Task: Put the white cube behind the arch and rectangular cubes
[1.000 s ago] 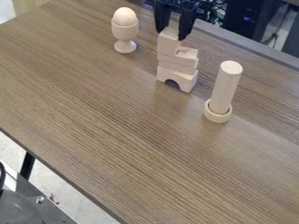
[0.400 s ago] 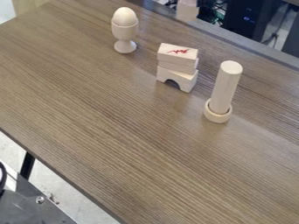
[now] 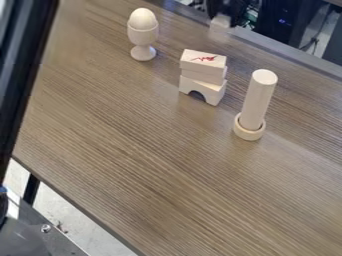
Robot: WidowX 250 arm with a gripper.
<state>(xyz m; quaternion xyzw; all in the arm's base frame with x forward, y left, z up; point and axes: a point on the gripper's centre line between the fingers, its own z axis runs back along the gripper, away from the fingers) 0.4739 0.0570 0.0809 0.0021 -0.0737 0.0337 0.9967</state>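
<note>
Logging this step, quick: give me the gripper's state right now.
Gripper: at the top edge, by the pale block; whether open or closed on it cannot be told.

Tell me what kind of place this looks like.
Probably a robotics lab or workshop: dark equipment and loose cables show behind the wood-grain table, and plain wooden blocks are stacked on it like test pieces.
</note>
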